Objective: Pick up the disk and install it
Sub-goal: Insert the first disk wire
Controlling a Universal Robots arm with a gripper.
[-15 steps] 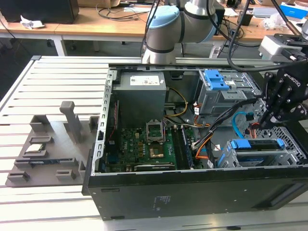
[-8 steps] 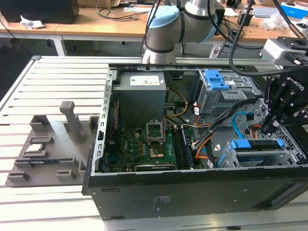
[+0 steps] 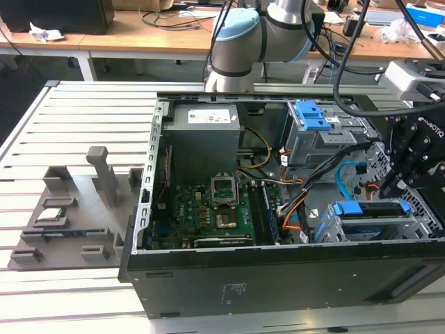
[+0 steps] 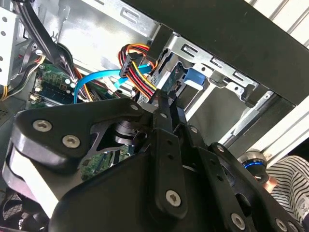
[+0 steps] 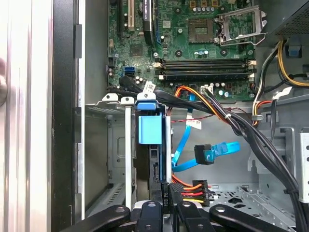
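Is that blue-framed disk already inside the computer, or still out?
In. The disk stands on edge in the metal drive cage inside the computer case, with the gripper right at its end.

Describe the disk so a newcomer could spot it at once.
Find the open computer case on the slatted table. At its corner nearest the exterior view's right, a metal drive cage sits under the black gripper. The disk stands on edge in that cage, marked by its blue carrier rail, lower than the blue-latched bay further back.
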